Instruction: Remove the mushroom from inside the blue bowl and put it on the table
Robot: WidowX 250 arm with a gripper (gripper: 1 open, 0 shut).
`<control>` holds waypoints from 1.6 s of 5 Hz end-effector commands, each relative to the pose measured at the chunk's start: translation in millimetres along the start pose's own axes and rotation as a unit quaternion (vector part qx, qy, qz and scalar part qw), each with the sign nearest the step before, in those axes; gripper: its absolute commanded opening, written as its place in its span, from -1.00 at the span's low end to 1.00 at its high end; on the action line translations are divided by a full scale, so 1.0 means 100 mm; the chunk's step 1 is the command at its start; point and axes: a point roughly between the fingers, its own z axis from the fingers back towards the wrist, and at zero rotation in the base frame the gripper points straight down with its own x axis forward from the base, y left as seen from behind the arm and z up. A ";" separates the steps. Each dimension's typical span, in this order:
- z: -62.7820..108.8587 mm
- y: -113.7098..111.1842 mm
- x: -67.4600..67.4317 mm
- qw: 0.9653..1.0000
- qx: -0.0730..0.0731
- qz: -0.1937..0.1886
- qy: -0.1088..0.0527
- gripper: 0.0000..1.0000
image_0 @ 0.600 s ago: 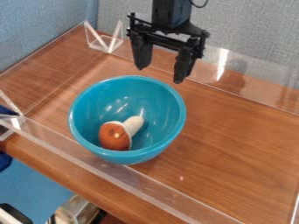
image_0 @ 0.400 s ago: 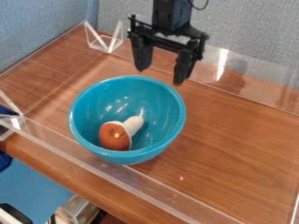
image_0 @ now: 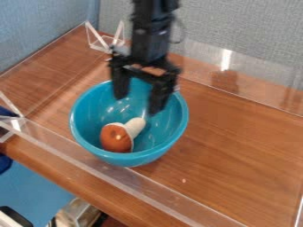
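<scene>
The counter [image_0: 236, 164] runs under everything, wood-grained, with a low clear wall along its edges; its bare stretch on the right, from about two to five o'clock, looks the natural place to set the mushroom down. On it, left of centre, sits the blue bowl [image_0: 83, 131], round, glossy and deep. Above the bowl's far side, near its twelve o'clock, is the gripper [image_0: 147, 91], blurred, its two fingers spread wide with nothing between them.

The step in hand seems to be the approach for the grasp. The mushroom lies on its side inside the bowl, toward seven o'clock, so the gripper needs to come nearer that side before it drops. It would do well to keep the spread fingers within the rim on the way down: the near-left wall is close to the cap, and a finger could catch on it or shove the bowl. Closing across the stem or the cap's sides, low but short of the bowl floor, should serve; a pinch on the rounded crown may slip and roll it. Then a straight lift above the rim before swinging toward three o'clock.

The mushroom [image_0: 122, 134] has a rounded reddish-brown cap, paler in patches, pointing to about seven o'clock, and a short, thick cream stem pointing to about one. Its surface looks smooth.
</scene>
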 end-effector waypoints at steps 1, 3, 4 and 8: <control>-0.02 0.21 -0.11 0.999 0.007 -0.005 -0.031 1.00; -0.06 0.18 -0.12 0.999 0.012 -0.016 -0.032 1.00; -0.07 0.05 -0.17 0.999 0.015 -0.031 -0.032 1.00; -0.27 -0.01 -0.15 0.999 0.004 -0.021 -0.028 1.00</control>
